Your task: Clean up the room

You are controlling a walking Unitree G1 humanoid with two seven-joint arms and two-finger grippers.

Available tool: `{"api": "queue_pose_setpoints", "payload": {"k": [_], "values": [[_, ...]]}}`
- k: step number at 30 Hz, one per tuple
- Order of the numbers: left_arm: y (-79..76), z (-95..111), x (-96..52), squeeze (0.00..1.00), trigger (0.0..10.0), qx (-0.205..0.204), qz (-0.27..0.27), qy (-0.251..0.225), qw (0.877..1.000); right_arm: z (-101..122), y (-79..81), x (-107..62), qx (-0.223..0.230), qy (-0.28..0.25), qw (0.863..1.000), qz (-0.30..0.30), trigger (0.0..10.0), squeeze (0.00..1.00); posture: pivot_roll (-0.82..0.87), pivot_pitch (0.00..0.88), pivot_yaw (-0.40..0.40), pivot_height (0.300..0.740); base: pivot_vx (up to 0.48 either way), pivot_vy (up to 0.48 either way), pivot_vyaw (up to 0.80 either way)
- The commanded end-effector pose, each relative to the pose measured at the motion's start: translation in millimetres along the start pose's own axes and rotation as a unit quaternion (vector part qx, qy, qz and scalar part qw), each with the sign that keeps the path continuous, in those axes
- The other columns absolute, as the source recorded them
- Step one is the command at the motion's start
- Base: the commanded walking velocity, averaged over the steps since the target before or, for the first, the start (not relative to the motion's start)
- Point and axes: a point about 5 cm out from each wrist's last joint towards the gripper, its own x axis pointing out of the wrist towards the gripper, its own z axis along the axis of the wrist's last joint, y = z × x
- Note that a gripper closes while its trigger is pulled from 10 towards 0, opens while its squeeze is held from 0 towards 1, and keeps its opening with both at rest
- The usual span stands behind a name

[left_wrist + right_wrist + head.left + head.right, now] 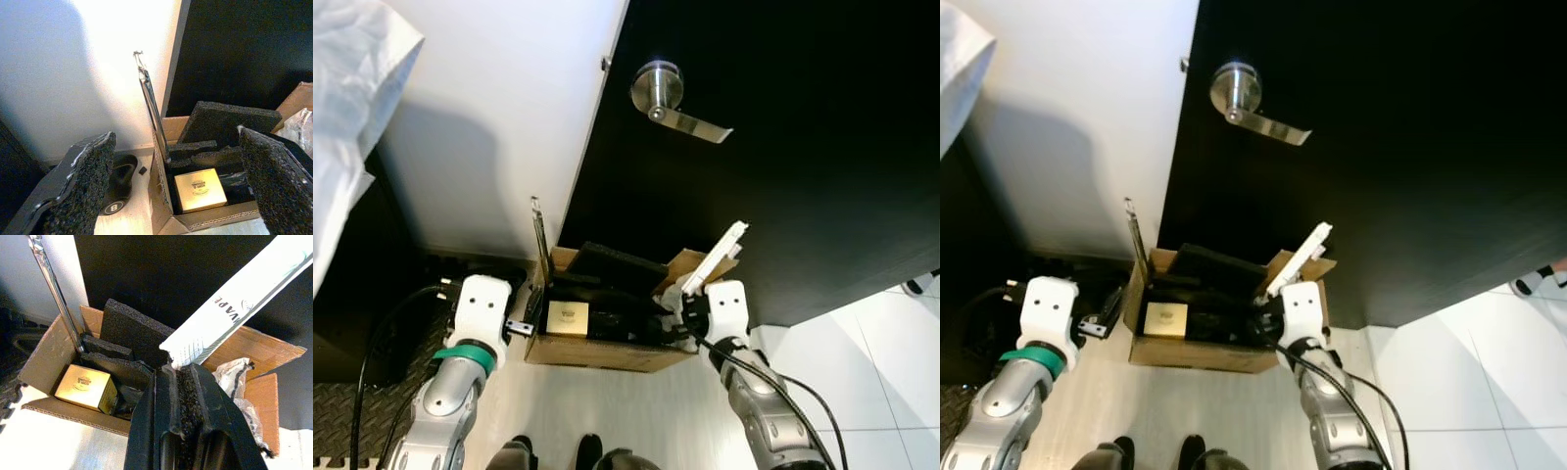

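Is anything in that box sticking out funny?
Yes. A long white carton pokes slantwise out of the cardboard box, pinched in the right pincer, and a thin silver strip stands up at its left edge.

This looks like a lived-in home, at a doorway or entry corner. A black door [773,157] with a brushed-metal lever handle [668,98] stands beside a plain white wall [499,127]. The floor is pale tile [881,343] on one side, with a dark textured mat [342,421] on the other. An open cardboard box [597,351] sits on the floor against the door, holding black foam pieces [129,330] and a small gold box [199,190]. A dark slipper [117,188] lies on the floor just beside the box, and a crumpled white sheet or bag [347,108] hangs in at the edge.
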Motion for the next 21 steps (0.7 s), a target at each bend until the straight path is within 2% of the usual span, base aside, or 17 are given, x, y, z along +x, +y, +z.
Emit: {"api": "queue_pose_setpoints", "payload": {"k": [1,3,8,12,21], "values": [[-7.5,-2.8,-1.9,0.00,10.0,-0.008,-0.016,0.002,1.000,-7.9,-7.6,-5.9,-0.011,0.014,1.000,-0.010,10.0,0.00,0.06,0.167,-0.211,0.740,0.000,0.000,0.00],[-7.5,-2.8,-1.9,0.00,10.0,-0.008,-0.016,0.002,1.000,-7.9,-7.6,-5.9,-0.011,0.014,1.000,-0.010,10.0,0.00,0.06,0.167,-0.211,0.740,0.000,0.000,0.00],[-7.8,-2.4,-3.2,0.00,10.0,-0.009,-0.018,-0.001,1.000,-8.2,-7.1,-6.1,-0.012,0.014,1.000,-0.010,10.0,0.00,0.06,0.167,-0.211,0.740,0.099,0.000,0.80],[-8.5,-2.2,-3.4,0.00,10.0,-0.011,-0.018,-0.002,1.000,-8.4,-8.1,-6.1,0.004,0.012,1.000,-0.016,10.0,0.00,0.06,0.157,-0.215,0.740,0.247,0.000,0.00],[-10.4,-2.2,-3.5,0.00,10.0,-0.014,-0.022,-0.004,1.000,-9.2,-10.1,-5.7,0.005,0.015,1.000,-0.018,10.0,0.00,0.06,0.157,-0.215,0.740,0.247,0.000,0.00]]}}
